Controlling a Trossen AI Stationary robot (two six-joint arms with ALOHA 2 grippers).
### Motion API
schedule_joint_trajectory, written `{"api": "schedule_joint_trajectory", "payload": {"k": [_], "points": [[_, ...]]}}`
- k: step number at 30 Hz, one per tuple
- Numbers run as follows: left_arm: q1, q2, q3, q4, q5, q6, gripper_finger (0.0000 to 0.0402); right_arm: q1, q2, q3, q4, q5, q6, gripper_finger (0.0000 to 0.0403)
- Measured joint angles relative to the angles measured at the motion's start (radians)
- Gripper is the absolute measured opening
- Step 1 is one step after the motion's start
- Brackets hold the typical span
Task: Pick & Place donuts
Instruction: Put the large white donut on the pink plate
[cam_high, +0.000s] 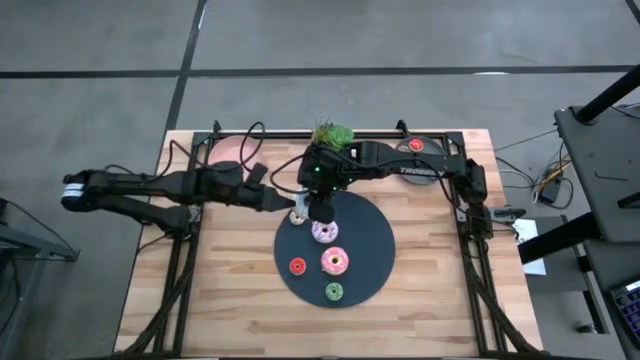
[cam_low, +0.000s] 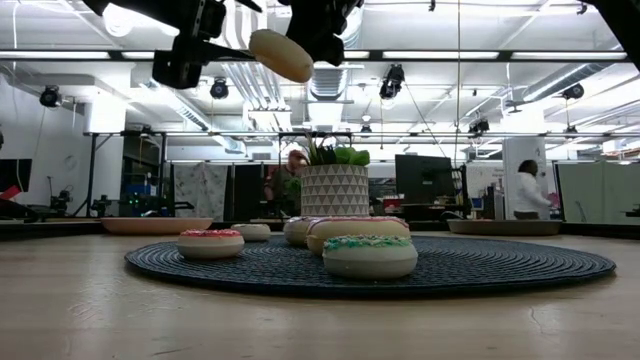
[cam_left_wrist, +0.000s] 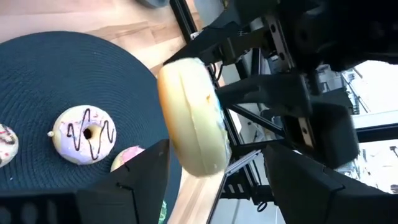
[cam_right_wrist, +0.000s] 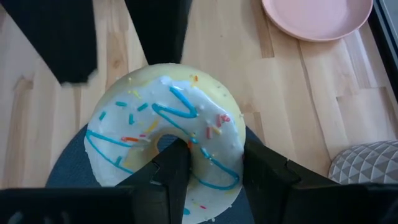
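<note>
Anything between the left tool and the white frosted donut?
Nothing visible. The white frosted donut hangs in the air just ahead of the open left tool; only the right tool is on it, clamping its rim through the hole.

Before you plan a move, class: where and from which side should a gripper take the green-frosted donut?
Grip the green-frosted donut across its ring wall, one finger in the hole, coming straight down: it lies flat, hole up, on the dark mat. Probably take its free side, away from the pink donut. The right gripper, above the mat, holds a white donut.
</note>
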Motion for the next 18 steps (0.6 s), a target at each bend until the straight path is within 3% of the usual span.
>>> {"api": "schedule_joint_trajectory", "payload": {"k": [18], "points": [[0.005,0.014,0.001,-0.05,-0.026,-0.019,0.0231,0.0,0.0,0.0,0.001,0.001,0.001,0.0123]]}}
